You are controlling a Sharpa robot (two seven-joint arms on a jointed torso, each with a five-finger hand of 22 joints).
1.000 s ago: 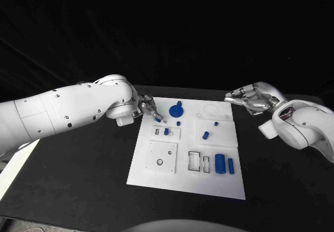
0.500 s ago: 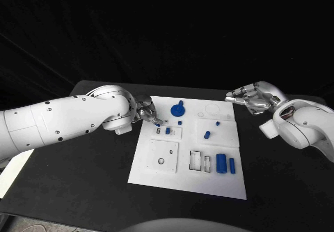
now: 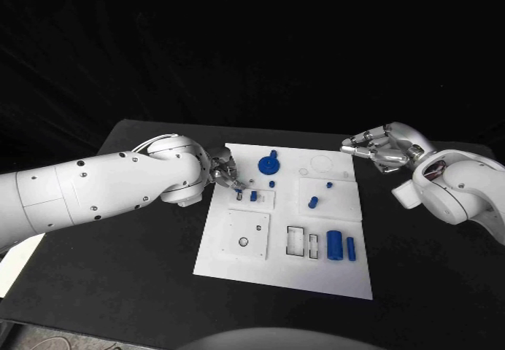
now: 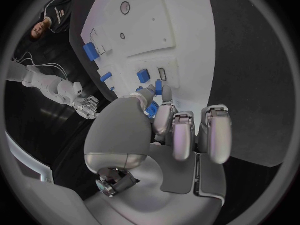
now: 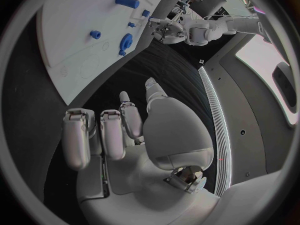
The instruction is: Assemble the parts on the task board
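White is the task board [image 3: 316,277], lying in the middle of our frame on the black table [image 3: 126,292]. Our left hand [image 3: 224,173] is at the board's upper left edge, and it pinches a small blue part [image 4: 152,109] between thumb and fingertip. Our right hand [image 3: 381,151] hangs at the upper right, off the board, fingers curled in with nothing in them. More blue parts [image 3: 335,246] sit on the board.
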